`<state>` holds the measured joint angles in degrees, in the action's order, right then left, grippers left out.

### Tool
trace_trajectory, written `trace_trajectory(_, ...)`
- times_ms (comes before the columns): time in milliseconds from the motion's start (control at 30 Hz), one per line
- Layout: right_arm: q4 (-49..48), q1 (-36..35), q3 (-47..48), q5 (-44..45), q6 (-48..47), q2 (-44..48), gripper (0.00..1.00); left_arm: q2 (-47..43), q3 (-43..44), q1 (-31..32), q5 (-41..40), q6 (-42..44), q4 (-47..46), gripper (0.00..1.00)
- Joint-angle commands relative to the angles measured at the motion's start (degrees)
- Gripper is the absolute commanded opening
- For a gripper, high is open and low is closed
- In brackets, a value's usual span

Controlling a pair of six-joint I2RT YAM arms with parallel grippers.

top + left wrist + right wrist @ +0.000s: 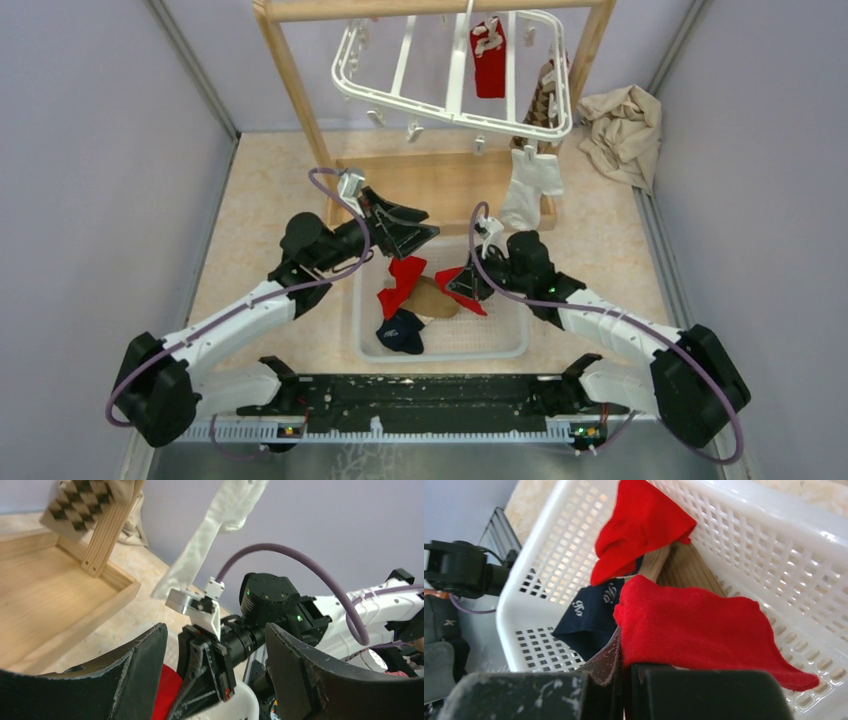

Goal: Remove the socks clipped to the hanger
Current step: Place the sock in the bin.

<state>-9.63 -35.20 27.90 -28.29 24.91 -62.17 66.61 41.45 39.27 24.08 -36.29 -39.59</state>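
- Socks sit in two places: three are clipped to the white plastic rectangular hanger [455, 100], and four are at the white perforated plastic basket [440, 352] on the table [260, 200]
- The hanger hangs from a light wooden frame [295, 95]; a red sock with white trim [489, 60] dangles inside its far right part, a brown-and-cream checked sock [545, 98] hangs at its right edge, and a cream sock [530, 185] hangs from a clip at its near right corner
- Left hand [400, 235] is spread, fingers well apart, above the basket's far left corner and just in front of the frame's wooden base
- Right hand [624, 672] is pressed together, pinching a plain red sock [694, 625] by its edge over the inside of the basket
- Lying in the basket are another red sock [403, 283], a tan ribbed sock [435, 298] partly under it, and a navy sock with pale lettering [402, 332] nearest the arms' bases
- Whether the pinched sock touches the tan one beneath it cannot be told
- Crumpled beige cloth [620, 130] lies on the table at the far right, beside the wall
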Motion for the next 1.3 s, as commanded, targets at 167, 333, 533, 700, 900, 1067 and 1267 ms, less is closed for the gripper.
trace_trajectory(167, -2.67, -3.61, 6.62, 4.74, -2.36, -9.06, 0.08, -10.07, -7.17, 0.20, -3.41, 3.23, 9.03, 0.79)
trace_trajectory(333, -2.03, -6.66, 10.15, 6.41, -3.24, -14.01, 0.09, -11.35, -7.78, 0.20, -3.76, 3.66, 10.97, 0.79)
trace_trajectory(533, 0.37, -8.77, 13.04, 8.32, -4.31, -17.17, 0.14, -12.77, -7.71, 0.20, -4.66, 4.03, 12.57, 0.79)
trace_trajectory(700, 5.34, -9.22, 13.94, 11.51, -5.96, -15.30, 0.36, -13.06, -7.46, 0.20, -4.93, 4.13, 13.30, 0.79)
trace_trajectory(900, 11.33, -9.25, 12.72, 17.65, -7.28, -7.66, 0.60, -12.46, -7.14, 0.20, -4.75, 4.21, 13.49, 0.79)
trace_trajectory(1067, 15.08, -9.25, 10.67, 20.78, -6.90, -1.42, 0.62, -11.81, -6.45, 0.20, -4.33, 4.22, 14.19, 0.79)
trace_trajectory(1267, 18.76, -9.20, 7.64, 26.51, -6.20, 6.17, 0.62, -11.27, -5.15, 0.20, -4.67, 4.61, 18.21, 0.99)
